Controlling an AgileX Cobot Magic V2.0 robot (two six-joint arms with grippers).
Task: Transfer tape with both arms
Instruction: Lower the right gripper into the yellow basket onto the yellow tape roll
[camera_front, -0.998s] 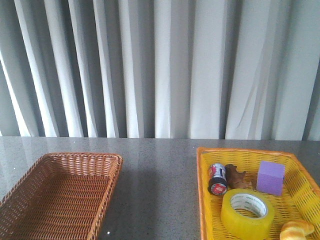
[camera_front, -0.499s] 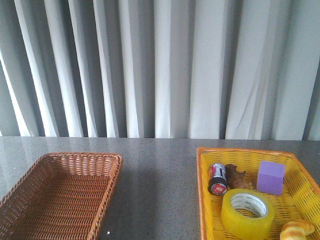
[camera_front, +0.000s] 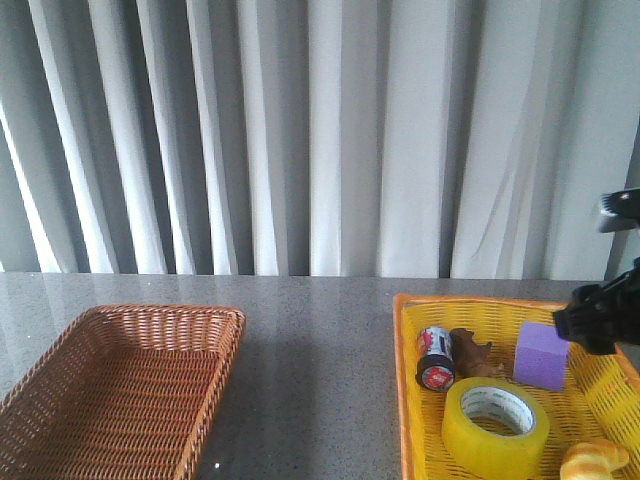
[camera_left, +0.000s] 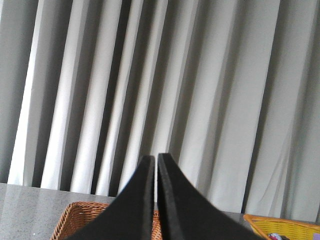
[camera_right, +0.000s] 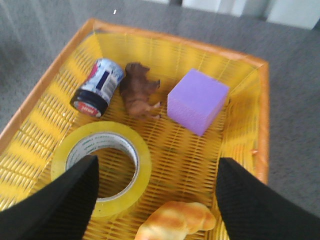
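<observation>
The tape (camera_right: 102, 167) lies flat in the yellow basket (camera_right: 240, 125), partly under the right pincer (camera_right: 155, 200), whose fingers are spread wide with one finger over the roll's edge and the other out past it. Beyond the fingers sit the can (camera_right: 96, 87), a brown toy animal (camera_right: 140, 90) and the purple cube (camera_right: 197, 100); a croissant (camera_right: 175, 220) lies between the fingertips, just beside the roll. To grab cleanly, I'd judge the pincer should shift toward the roll so one finger drops into the core, clear of the croissant. The left pincer (camera_left: 155, 200) is pressed together, pointing at the curtain (camera_left: 200, 75) above the brown wicker basket (camera_front: 120, 385). In the front view the right arm is cut off at the frame edge, and both fingertips fall inside the wrist picture.
</observation>
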